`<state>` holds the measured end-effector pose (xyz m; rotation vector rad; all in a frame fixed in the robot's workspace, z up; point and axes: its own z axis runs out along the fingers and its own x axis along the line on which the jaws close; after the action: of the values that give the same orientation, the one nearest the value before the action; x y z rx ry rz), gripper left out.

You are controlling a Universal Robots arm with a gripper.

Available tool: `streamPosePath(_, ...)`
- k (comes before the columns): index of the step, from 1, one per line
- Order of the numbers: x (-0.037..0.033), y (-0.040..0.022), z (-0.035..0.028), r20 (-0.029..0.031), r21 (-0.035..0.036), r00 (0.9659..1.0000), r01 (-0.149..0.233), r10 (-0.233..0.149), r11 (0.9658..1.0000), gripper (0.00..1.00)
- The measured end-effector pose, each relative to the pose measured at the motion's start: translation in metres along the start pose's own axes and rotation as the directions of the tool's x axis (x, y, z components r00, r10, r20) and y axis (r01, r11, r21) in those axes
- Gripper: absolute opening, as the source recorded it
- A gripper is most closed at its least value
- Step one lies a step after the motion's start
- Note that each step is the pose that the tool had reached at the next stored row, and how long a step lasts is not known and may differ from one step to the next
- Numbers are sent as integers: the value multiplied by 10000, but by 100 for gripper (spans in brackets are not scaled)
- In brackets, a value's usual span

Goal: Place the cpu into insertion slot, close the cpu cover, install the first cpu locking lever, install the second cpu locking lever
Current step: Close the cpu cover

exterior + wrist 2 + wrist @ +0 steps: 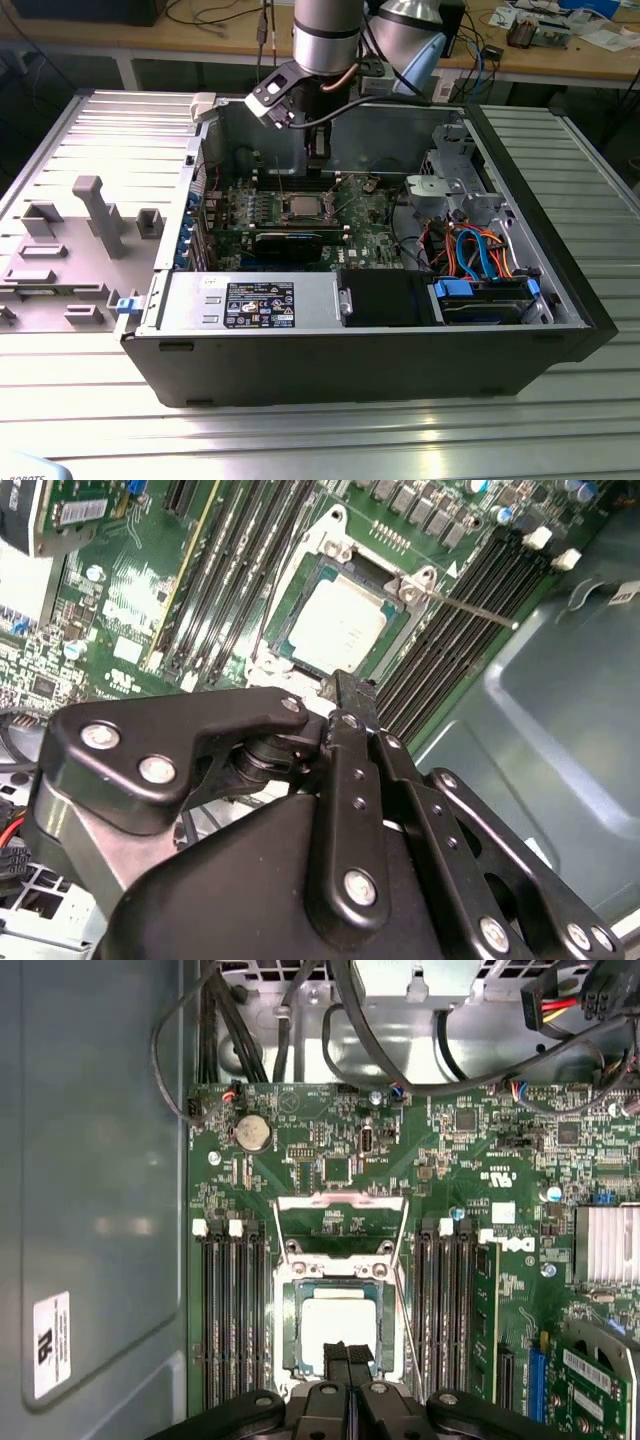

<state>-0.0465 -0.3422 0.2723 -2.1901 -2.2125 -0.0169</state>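
Pale square cpu point(335, 1325) in insertion slot point(290, 1332), cpu cover point(340, 1200) open, tool point(348, 1352) pressed together

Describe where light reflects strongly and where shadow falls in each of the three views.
Exterior view: glare streaks on the ribbed metal table; the computer case is dimmer inside. First wrist view: a soft bright patch on the grey case wall; the cpu face reflects pale. Second wrist view: the cpu looks washed out, and the black gripper shows small highlights on its bolts.
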Motion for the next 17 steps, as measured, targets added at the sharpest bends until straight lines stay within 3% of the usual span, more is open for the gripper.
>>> streamPosePath(3, 0, 64, -1, 3, 0, 10000, 0, 0, 10000, 11)
streamPosePath(17, -1, 126, -1, 4, -1, 10000, 0, 0, 10000, 11)
